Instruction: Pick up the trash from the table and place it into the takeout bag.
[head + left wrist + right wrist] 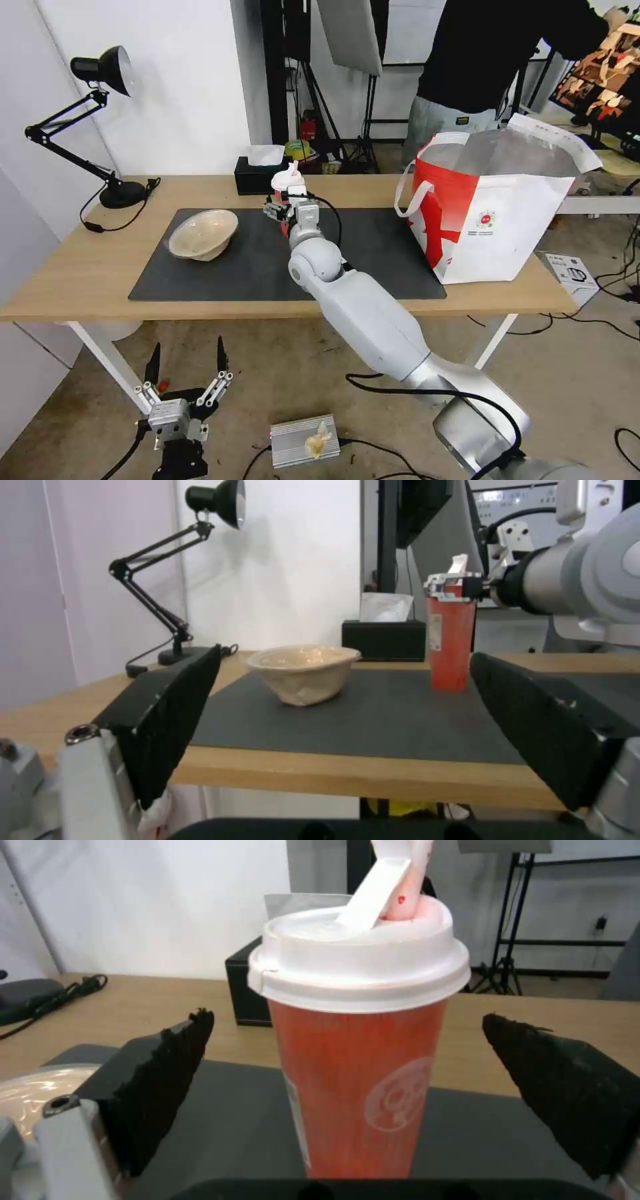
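Right gripper [347, 1090] spread wide, straddling the red cup [357, 1040] frame centre on the mat [373, 260], lined up to grab. Left gripper [187, 373] open, parked lower left. Takeout bag [493, 207] right, mouth open.

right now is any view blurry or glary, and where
Right wrist view: the cup is sharp, the right gripper fingers soft. Left wrist view: soft overall, sheen on the beige bowl. Head view: straight lines bow near the edges, and the bag foil lining gleams.
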### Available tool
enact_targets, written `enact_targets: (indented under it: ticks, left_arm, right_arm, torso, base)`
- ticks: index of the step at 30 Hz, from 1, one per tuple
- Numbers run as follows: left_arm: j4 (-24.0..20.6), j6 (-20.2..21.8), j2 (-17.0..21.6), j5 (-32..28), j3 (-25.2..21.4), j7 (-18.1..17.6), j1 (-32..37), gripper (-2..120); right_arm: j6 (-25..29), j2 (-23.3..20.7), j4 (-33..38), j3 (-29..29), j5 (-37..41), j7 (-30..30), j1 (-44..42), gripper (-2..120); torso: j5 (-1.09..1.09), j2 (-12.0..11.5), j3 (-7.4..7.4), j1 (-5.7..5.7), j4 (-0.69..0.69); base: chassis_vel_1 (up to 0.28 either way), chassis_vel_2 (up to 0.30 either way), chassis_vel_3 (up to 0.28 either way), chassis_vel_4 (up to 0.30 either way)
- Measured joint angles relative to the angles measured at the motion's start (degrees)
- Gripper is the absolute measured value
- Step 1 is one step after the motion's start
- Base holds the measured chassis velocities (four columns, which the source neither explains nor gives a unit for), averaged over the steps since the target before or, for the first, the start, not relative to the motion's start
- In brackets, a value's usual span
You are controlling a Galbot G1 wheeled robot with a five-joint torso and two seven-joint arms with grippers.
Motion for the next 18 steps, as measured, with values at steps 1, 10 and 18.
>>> enact_targets:
  ticks: [1, 10, 18]
  left_arm:
    - [0.02, 0.01, 0.0, 0.0, 0.0, 0.0, -0.02, 100]
    - [0.52, 0.1, 0.0, 0.43, 0.35, 0.09, -0.07, 100]
    - [0.74, 0.14, 0.0, 0.78, 0.64, 0.18, -0.08, 100]
  right_arm:
    - [0.25, 0.0, -0.36, 0.02, 0.02, -0.3, 0.16, 100]
    - [2.19, 0.04, -4.44, 0.29, 1.16, -2.54, 1.61, 100]
    - [2.95, 0.19, -6.49, 0.15, 2.68, -3.8, 1.93, 100]
  torso:
    - [0.0, 0.0, 0.0, 0.0, 0.0]
    - [0.0, 0.0, 0.0, 0.0, 0.0]
    - [0.0, 0.0, 0.0, 0.0, 0.0]
  base:
    - [0.0, 0.0, 0.0, 0.0]
    - [0.0, 0.0, 0.0, 0.0]
    - [0.0, 0.0, 0.0, 0.0]
